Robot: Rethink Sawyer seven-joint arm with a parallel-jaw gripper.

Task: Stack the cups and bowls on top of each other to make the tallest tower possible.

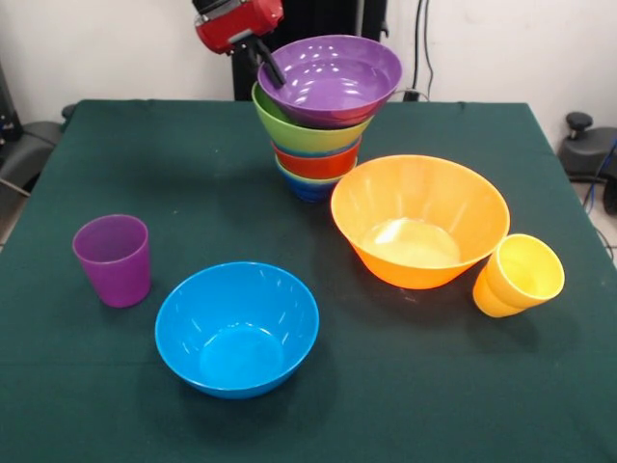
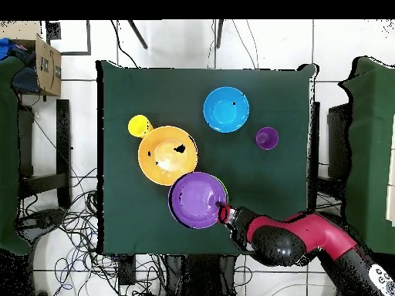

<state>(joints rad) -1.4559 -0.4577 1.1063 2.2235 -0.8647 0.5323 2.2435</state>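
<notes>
Nearest the front camera, the large blue bowl (image 1: 237, 328) is sitting upright on the green worktop (image 1: 87, 405), open side up and holding nothing. Just behind it to the picture's left, the purple cup (image 1: 114, 258) is standing upright, apart from the bowl. Over on the picture's right, the yellow cup (image 1: 519, 276) is leaning tilted, just beside the lower wall of the large orange bowl (image 1: 420, 220); whether the two are touching is hard to say. The orange bowl is sitting upright with nothing in it, slightly farther back than the blue one.

Behind the orange bowl, the tower (image 1: 323, 116) is rising in the far middle of the worktop. Its layers are nesting open side up: a dark blue bowl (image 1: 310, 190) lowest, a light green rim just above it, then a red-orange bowl (image 1: 318, 162), a green bowl (image 1: 307, 130), and the wide purple bowl (image 1: 331, 79) on top, tipping toward the camera.

Farthest back, the red arm (image 1: 239, 21) is reaching down to the tower, and the jaws (image 1: 270, 66) are sitting at the purple bowl's rim on the picture's left. One dark finger is lying against the rim, but whether the jaws are clamping it or standing apart cannot be told.
</notes>
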